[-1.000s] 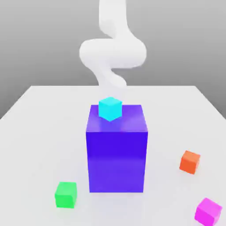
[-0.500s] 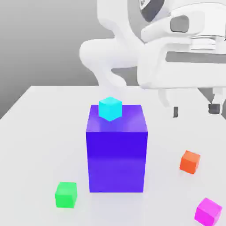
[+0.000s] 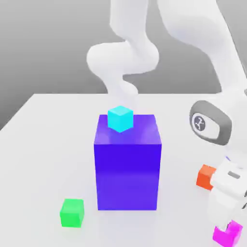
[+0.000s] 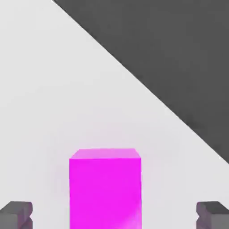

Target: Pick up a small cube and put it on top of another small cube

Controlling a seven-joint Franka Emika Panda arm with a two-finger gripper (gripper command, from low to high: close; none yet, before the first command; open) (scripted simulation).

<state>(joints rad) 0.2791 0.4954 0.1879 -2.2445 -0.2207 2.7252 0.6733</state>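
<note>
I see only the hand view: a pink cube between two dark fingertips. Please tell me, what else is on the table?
Observer: A green cube sits alone, near the exterior view's left.
Operator: Is anything between the pink cube and it?
Observer: A big blue block stands further back, with a cyan cube on top.
Operator: Anything close to the gripper?
Observer: An orange cube lies just behind the hand.

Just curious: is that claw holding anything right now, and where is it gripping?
Nothing held. The open gripper straddles the magenta cube, its fingertips clear of its sides.
</note>
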